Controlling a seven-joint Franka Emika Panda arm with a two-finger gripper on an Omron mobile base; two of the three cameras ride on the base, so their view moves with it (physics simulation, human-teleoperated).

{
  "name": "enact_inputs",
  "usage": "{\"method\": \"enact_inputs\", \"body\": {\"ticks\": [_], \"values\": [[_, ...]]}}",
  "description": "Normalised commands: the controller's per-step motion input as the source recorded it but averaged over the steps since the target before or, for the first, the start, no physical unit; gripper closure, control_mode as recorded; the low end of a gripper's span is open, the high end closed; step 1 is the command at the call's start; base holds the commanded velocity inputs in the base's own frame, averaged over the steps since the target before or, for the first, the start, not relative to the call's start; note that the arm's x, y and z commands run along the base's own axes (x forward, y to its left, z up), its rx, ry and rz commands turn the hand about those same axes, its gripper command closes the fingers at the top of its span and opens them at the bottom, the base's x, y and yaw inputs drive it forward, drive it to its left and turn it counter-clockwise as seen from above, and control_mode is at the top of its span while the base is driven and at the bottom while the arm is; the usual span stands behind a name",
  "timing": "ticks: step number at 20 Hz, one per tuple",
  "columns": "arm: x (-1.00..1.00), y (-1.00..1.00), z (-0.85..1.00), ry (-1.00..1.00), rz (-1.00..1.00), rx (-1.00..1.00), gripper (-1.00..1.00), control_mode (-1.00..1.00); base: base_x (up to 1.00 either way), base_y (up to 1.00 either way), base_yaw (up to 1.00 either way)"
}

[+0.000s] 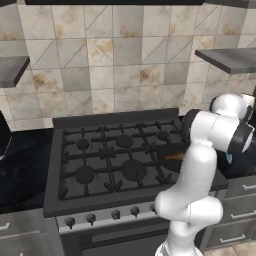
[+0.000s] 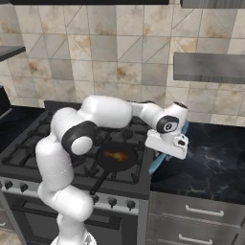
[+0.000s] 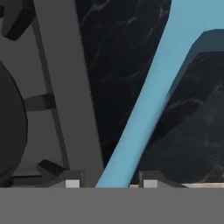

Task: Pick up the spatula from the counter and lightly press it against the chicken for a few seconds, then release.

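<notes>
Reading the hand view from its left: the black frying pan (image 3: pixel 8 131) bulges in at the edge, well off to the hand's left, and the right base view shows the chicken (image 2: pixel 116 155) lying in it. Next comes the grey rim of the stove (image 3: pixel 65 87), then the dark marbled counter (image 3: pixel 113 52) just beside it. The blue spatula (image 3: pixel 148 105) sits right at the hand. Its handle rises from between the finger tips and runs away from the gripper (image 3: pixel 111 183), leaning to the hand's right, with the blade widening at the far end. So its long axis lies across my line of sight and passes straight through the jaws. The jaws are open and straddle the handle (a clear gap shows on each side), and the pads do not grip it yet. My judgement is that, once the hold is firm, the carry goes leftward over the stove rim to the pan.
</notes>
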Motion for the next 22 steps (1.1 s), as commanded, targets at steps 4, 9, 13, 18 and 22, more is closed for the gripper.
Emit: {"method": "enact_inputs", "body": {"ticks": [4, 9, 13, 18, 22], "values": [[-0.42, 0.44, 0.24, -0.19, 0.20, -0.06, 1.00, -1.00, 0.00, 0.00, 0.00], [-0.15, 0.37, 0.27, -0.06, 0.28, -0.10, 1.00, -1.00, 0.00, 0.00, 0.00], [-0.20, 0.15, 0.40, -0.07, 0.30, -0.17, 1.00, -1.00, 0.00, 0.00, 0.00], [-0.27, 0.00, 0.45, -0.02, 0.33, -0.14, 1.00, -1.00, 0.00, 0.00, 0.00], [-0.10, 0.00, 0.19, 0.01, 0.29, -0.05, 1.00, -1.00, 0.00, 0.00, 0.00]]}}
